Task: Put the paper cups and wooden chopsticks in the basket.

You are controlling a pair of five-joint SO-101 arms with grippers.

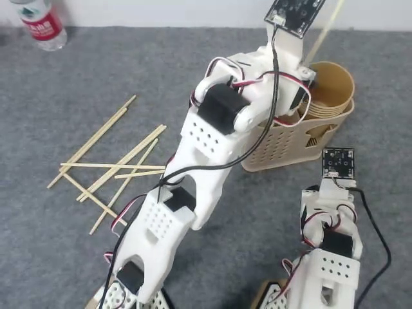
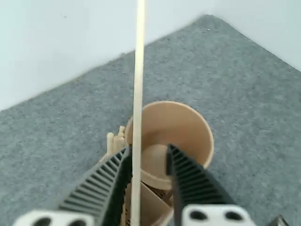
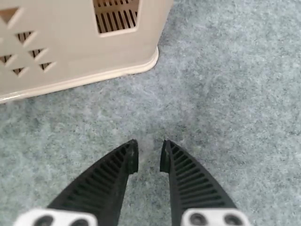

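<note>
Left jaws gape around an upright chopstick [image 2: 138,70] above grey carpet [image 2: 263,94].

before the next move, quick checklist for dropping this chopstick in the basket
1. Is the chopstick over the basket: ok, it stands above the cups.
2. Does the left gripper have a grip: not ok, fingers apart, stick lies against one finger.
3. Is the stick's lower end inside the basket: cannot tell, hidden.
4. Is the right gripper out of the way: ok, open over the carpet beside the basket.
5. Is the job finished after this: not ok, loose chopsticks lie on the carpet.
</note>
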